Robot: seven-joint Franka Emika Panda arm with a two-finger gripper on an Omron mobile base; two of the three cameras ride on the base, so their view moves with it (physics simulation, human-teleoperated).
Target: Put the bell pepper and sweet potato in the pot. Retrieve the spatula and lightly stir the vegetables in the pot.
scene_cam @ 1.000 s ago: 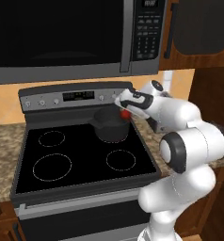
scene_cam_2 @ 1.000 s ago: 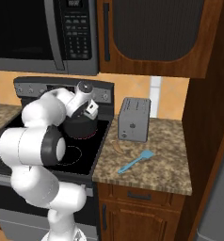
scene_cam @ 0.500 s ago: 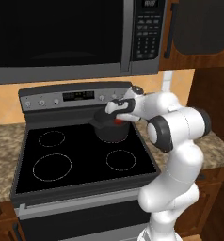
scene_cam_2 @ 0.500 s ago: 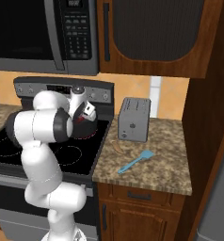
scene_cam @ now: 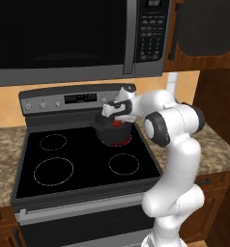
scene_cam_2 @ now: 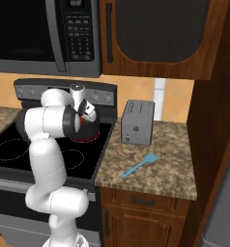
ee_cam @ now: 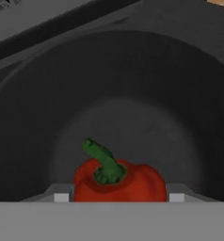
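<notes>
Bell pepper, red with a green stem, is seen closest of all in the hand view, held between the two fingertips, with the pot's dark interior spread behind and beneath it. The jaws are judged to be part-open and closed on the pepper; contact at both sides appears likely, though the pads themselves are mostly hidden. In the left base view the gripper hangs just over the mouth of the pot, which stands on the rear right burner of the stove, and a red patch of pepper shows at the rim.

The first step, placing the pepper, is judged to be in hand and nearly done. What is called for next is a release above the pot floor and a straight lift clear of the rim, then a reach for the sweet potato, taken to be the brownish slim shape on the counter near the pot's right side.

Farther from the pot, the spatula lies on open counter, just in front of the toaster. Room beyond the pot is limited by the stove's control panel, and overhead by the microwave.
</notes>
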